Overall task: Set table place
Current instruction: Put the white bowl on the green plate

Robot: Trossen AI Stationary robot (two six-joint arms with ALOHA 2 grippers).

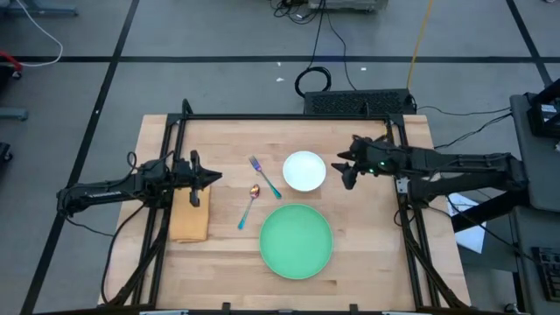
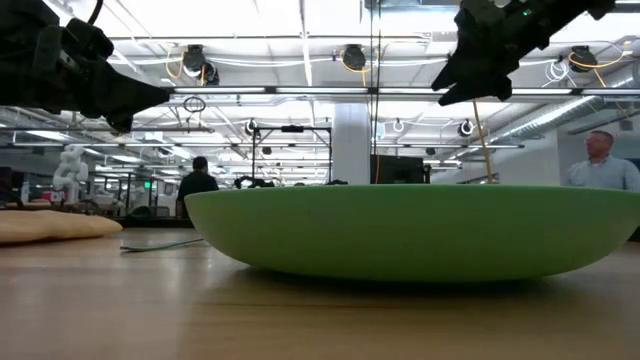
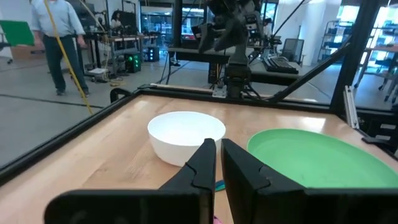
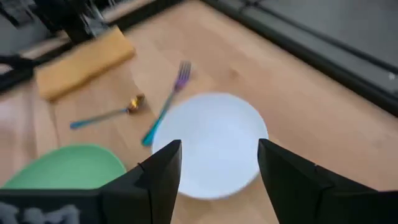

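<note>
Desk point(image 1: 367, 262): a square light-wood top in a black frame, seen from above, with the place setting scattered across it.
Green plate point(image 1: 297, 241): at about 6 o'clock from the desk's middle, empty.
White bowl point(image 1: 304, 171): at 12 o'clock from the plate, just apart from its rim — it sits on bare wood.
Fork point(image 1: 263, 176) and spoon point(image 1: 249, 206): at 8 to 9 o'clock from the bowl, close together, neither lined up with the plate.
Tan cloth point(image 1: 190, 214): folded flat near the desk's 9 o'clock edge.
Right claw point(image 4: 217, 163): raised above the desk at 3 o'clock from the bowl, fingers spread wide, the bowl framed between them in its wrist view.
Left claw point(image 3: 218, 163): raised over the cloth, fingers pressed nearly together, holding nothing.
Step in hand: likely the bowl, to go on the plate.
Doing it well: descend with one finger inside the wall and one outside — pinch the rim, lift clear of the plate's edge, then set it down centred.
</note>
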